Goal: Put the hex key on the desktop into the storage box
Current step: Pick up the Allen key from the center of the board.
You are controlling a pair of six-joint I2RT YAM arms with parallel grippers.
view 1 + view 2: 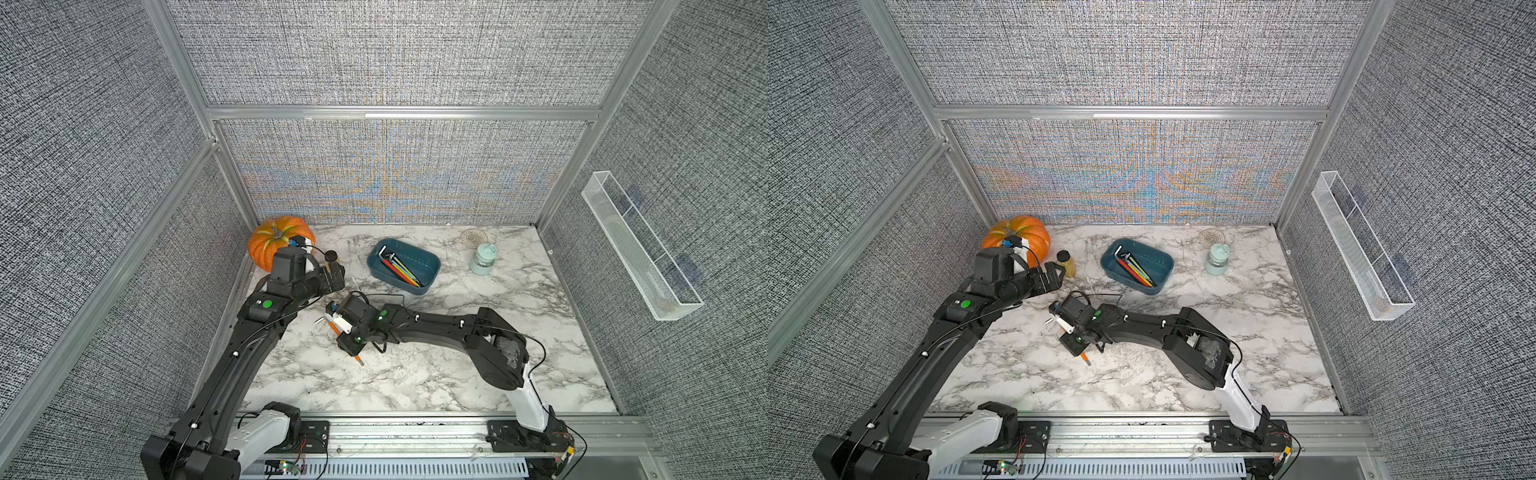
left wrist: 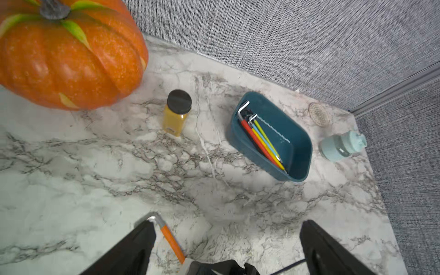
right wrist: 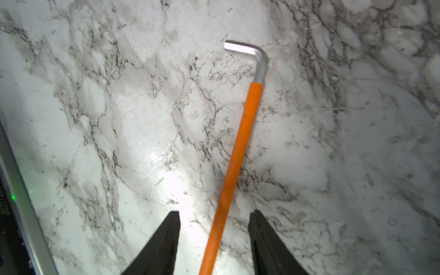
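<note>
An orange-sleeved hex key (image 3: pixel 238 147) with a bare silver bent end lies flat on the marble desktop (image 1: pixel 415 374). My right gripper (image 3: pixel 216 211) is open just above it, one finger on each side of the orange shaft and neither touching it. In both top views the right wrist covers most of the hex key (image 1: pixel 332 328), leaving its two ends showing. The teal storage box (image 1: pixel 432 266) stands farther back and holds several coloured hex keys (image 1: pixel 401 268). My left gripper (image 2: pixel 229 221) is open and empty, hovering left of the box near the pumpkin.
An orange pumpkin (image 1: pixel 274 245) fills the back left corner, with a yellow bottle with a black cap (image 2: pixel 177 114) beside it. A pale green bottle (image 1: pixel 483 259) and a round coaster (image 1: pixel 473 236) stand at the back right. A clear tray (image 1: pixel 640 249) hangs on the right wall.
</note>
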